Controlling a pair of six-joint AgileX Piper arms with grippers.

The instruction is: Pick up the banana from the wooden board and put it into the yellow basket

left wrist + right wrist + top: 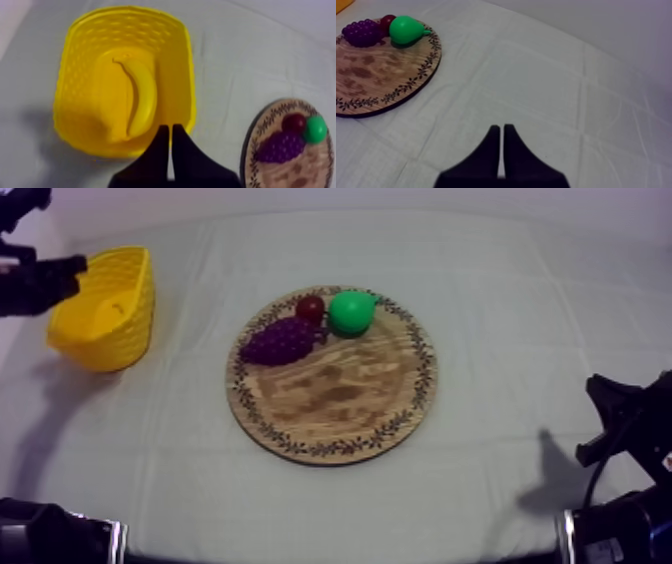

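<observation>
Your left gripper [167,129] hovers over the rim of the yellow basket [75,80] at the far left of the table. Its two black fingers lie together as a narrow wedge with nothing between them. The banana [142,97] lies on the basket floor, resting on its curve and clear of the fingers, so the placing looks done.

Your right gripper [499,129] sits low at the near right over bare cloth, well apart from the wooden board [340,398], with its fingers likewise pressed together and empty. On the far part of the board are the bunch of grapes [280,340], the small red fruit [310,309] and the green pear [351,311], close together. The near part of the board is bare wood.

If you need to take the banana again, expect a light, stiff toy with a smooth skin that is probably a little slippery. It should neither give under the fingers nor break. Take hold at the middle of the curve, across its narrow width, where the sides run most nearly parallel. The tapering ends would likely squirt out of a pinch. The basket walls stand close on both sides, so come straight down with the fingers set across the banana.
</observation>
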